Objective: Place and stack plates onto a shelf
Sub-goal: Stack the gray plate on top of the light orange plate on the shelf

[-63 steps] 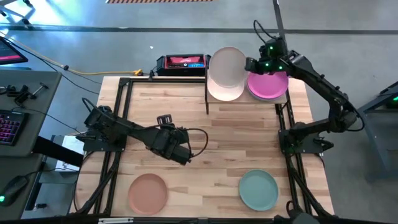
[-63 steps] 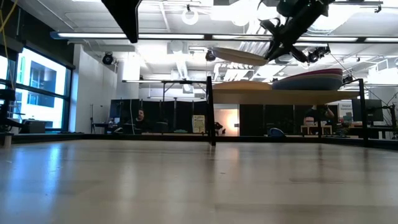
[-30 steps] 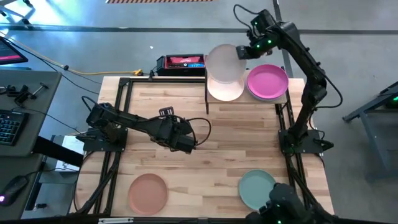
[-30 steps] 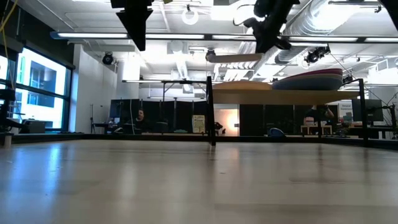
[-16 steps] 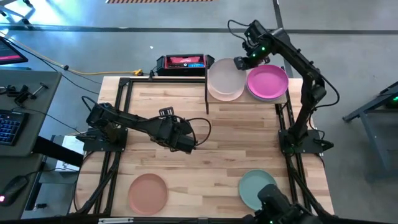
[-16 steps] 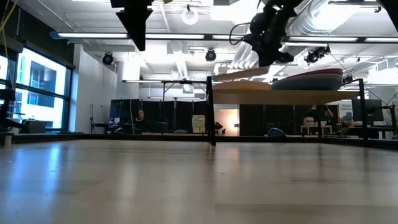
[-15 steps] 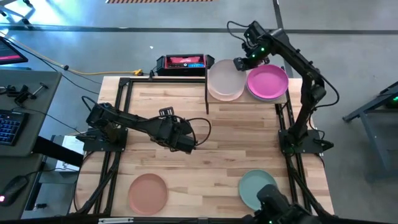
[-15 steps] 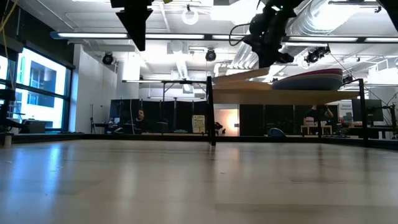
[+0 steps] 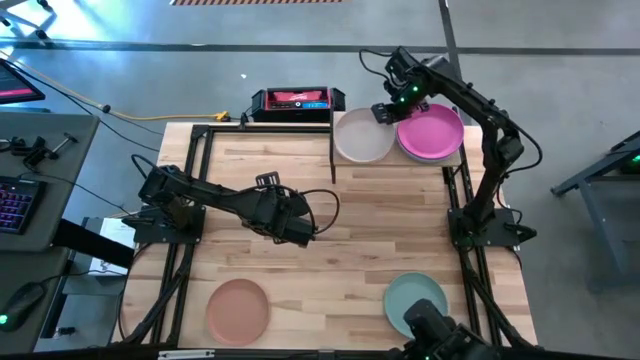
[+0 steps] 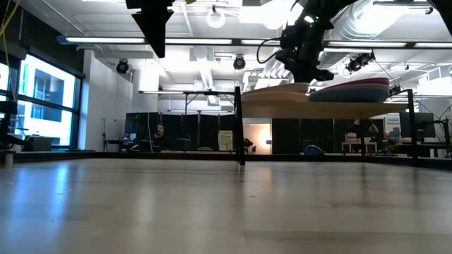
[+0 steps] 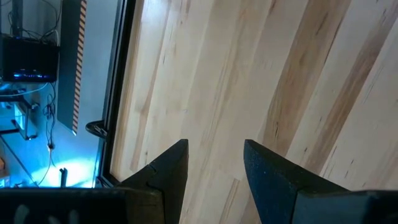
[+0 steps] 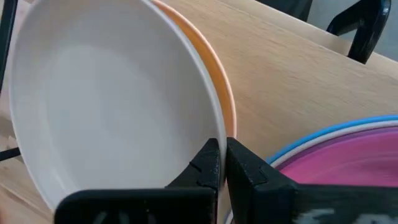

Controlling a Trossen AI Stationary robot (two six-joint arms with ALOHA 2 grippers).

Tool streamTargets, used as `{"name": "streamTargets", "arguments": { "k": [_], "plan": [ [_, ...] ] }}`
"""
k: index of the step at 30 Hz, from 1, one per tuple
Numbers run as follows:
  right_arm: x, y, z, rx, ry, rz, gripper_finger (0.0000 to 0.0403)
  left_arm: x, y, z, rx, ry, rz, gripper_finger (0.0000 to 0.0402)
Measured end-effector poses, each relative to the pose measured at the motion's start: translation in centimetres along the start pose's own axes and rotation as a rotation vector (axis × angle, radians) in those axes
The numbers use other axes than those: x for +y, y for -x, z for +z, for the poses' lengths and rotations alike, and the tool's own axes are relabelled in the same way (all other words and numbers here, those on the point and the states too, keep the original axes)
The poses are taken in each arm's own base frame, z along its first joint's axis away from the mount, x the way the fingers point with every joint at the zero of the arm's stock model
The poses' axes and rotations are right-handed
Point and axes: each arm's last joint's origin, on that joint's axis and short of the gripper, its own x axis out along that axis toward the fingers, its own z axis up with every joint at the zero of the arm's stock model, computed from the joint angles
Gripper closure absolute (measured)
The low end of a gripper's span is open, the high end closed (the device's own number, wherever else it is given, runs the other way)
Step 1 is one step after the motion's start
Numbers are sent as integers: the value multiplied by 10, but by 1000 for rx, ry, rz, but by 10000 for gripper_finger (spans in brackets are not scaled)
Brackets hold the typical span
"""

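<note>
A cream plate point(image 9: 362, 137) sits on the left half of the shelf point(image 9: 395, 158), over a peach plate point(image 12: 225, 93) whose edge shows beneath it. My right gripper point(image 9: 382, 112) is shut on the cream plate. A magenta plate point(image 9: 431, 132) tops a stack on the shelf's right half, with blue and white rims point(image 12: 348, 127) below it. My left gripper point(image 9: 300, 232) hangs open over the middle of the table, with only bare wood between its fingers point(image 11: 171, 165). My right gripper pinches the cream plate's rim point(image 12: 208, 134) between its two fingers, on the side toward the magenta stack. The fingers slant down from above. In the low view the plate point(image 10: 275, 89) lies nearly flat on the shelf's left stack, slightly higher at the held side.
A terracotta plate point(image 9: 238, 308) lies near the table's front left and a teal plate point(image 9: 415, 303) near its front right. A black and red box point(image 9: 292, 101) sits behind the table's far edge. Black posts point(image 10: 239, 127) carry the shelf.
My right gripper has gone down toward the shelf's left half with the cream plate. The plate, hovering above the shelf a second ago, now lies low over the peach plate.
</note>
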Motion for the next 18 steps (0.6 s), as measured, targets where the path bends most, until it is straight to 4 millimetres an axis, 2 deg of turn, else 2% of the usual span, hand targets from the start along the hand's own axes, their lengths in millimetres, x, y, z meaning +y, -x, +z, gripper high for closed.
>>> {"name": "streamTargets", "arguments": {
  "k": [18],
  "plan": [
    [2, -1, 3, -43, 53, -26, 402, 0, 0, 0, -2, 0, -1, 257]
  ]
}}
